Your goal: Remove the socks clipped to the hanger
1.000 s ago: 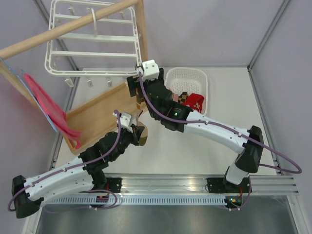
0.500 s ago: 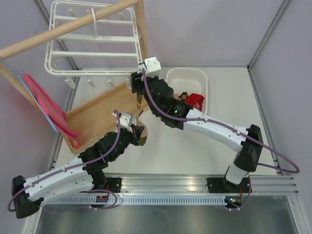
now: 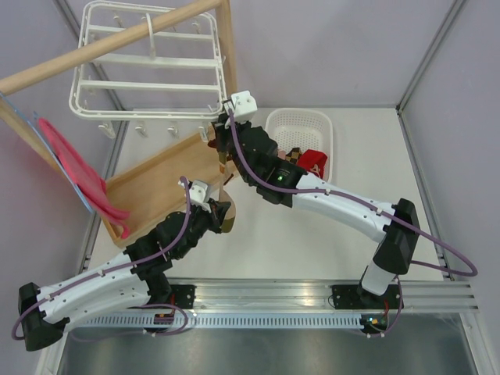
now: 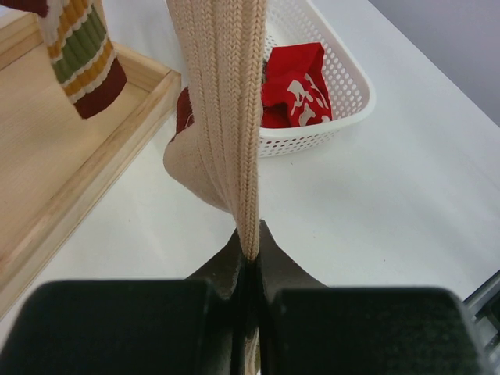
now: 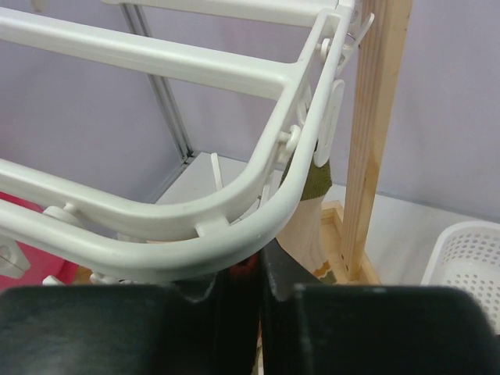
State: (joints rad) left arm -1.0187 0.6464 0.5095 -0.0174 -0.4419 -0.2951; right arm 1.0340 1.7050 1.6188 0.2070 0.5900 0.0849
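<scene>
The white hanger (image 3: 141, 86) hangs from the wooden rack. A beige ribbed sock (image 4: 234, 94) drops from its near right corner, and my left gripper (image 4: 248, 248) is shut on its lower end; from above, the left gripper (image 3: 224, 209) sits over the table. My right gripper (image 5: 260, 262) is pressed up under the hanger's rim (image 5: 258, 223), its jaws nearly together on a reddish bit; clip or sock top, I cannot tell. In the top view the right gripper (image 3: 221, 148) is at that corner. A striped sock (image 5: 312, 219) with a green band hangs at my right gripper.
A white mesh basket (image 3: 301, 112) to the right holds red socks (image 3: 312, 162). The rack's wooden post (image 5: 375, 141) stands just right of my right gripper, with its wooden base tray (image 3: 156, 183) below. A pink hanger (image 3: 74, 168) hangs at the left.
My right gripper has gone from wide open to nearly shut under the hanger's corner, shifting slightly sideways. The left gripper keeps its hold on the beige sock.
</scene>
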